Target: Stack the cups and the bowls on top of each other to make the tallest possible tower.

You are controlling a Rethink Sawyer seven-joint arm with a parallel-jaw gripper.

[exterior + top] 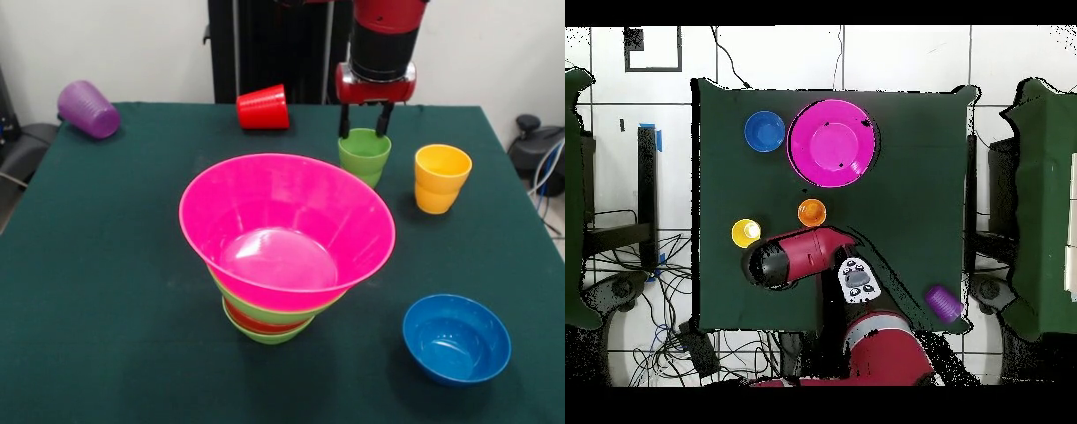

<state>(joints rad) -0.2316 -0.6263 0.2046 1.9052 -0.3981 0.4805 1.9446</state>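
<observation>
The tower (269, 314) stands mid-table: a small green, a red-orange and a large green bowl nested under the huge pink bowl (287, 230), which also shows in the overhead view (831, 140). My gripper (365, 131) is open, just above the upright light green cup (365, 159), with one finger at each side of its rim. The yellow cup (441, 177) stands upright to the right of it. The blue bowl (456, 338) sits at the front right. The red cup (263, 108) and the purple cup (87, 109) lie on their sides at the back. The orange cup (812, 212) shows only in the overhead view.
The arm (800, 255) covers the green and red cups in the overhead view. The yellow cup (746, 233) stands beside the arm there. The purple cup (941, 300) lies near the table's corner. The blue bowl (764, 131) sits next to the pink bowl.
</observation>
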